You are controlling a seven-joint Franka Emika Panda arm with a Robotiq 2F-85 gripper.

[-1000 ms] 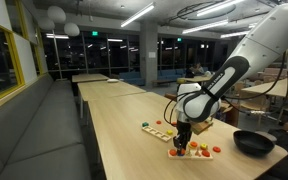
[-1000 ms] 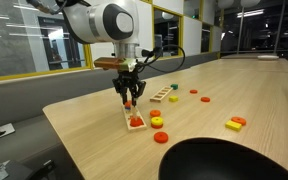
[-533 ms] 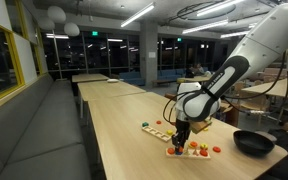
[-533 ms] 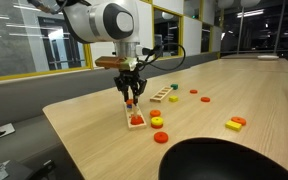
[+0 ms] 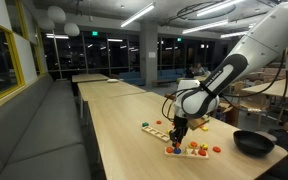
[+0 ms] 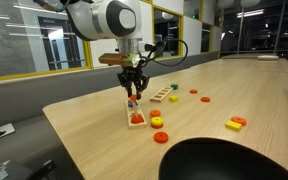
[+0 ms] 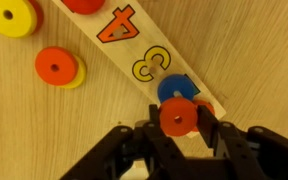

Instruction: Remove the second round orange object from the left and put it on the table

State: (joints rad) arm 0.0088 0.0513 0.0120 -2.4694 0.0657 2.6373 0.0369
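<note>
My gripper (image 7: 177,120) is shut on a round orange disc (image 7: 176,116) with a centre hole and holds it just above the wooden number board (image 7: 104,20). Below the disc, a blue disc (image 7: 176,88) and another orange piece (image 7: 205,106) stay on the board's end past the yellow 3. In both exterior views the gripper (image 5: 176,130) (image 6: 133,97) hangs over the small board (image 5: 173,151) (image 6: 136,120) on the long wooden table (image 6: 94,140).
A yellow disc (image 7: 12,15) and an orange disc on a yellow one (image 7: 58,67) lie on the table beside the board. A second wooden board (image 6: 162,94), loose coloured pieces (image 6: 236,123) and a black bowl (image 6: 224,160) are nearby.
The gripper has risen a little off the board with the orange disc held in it.
</note>
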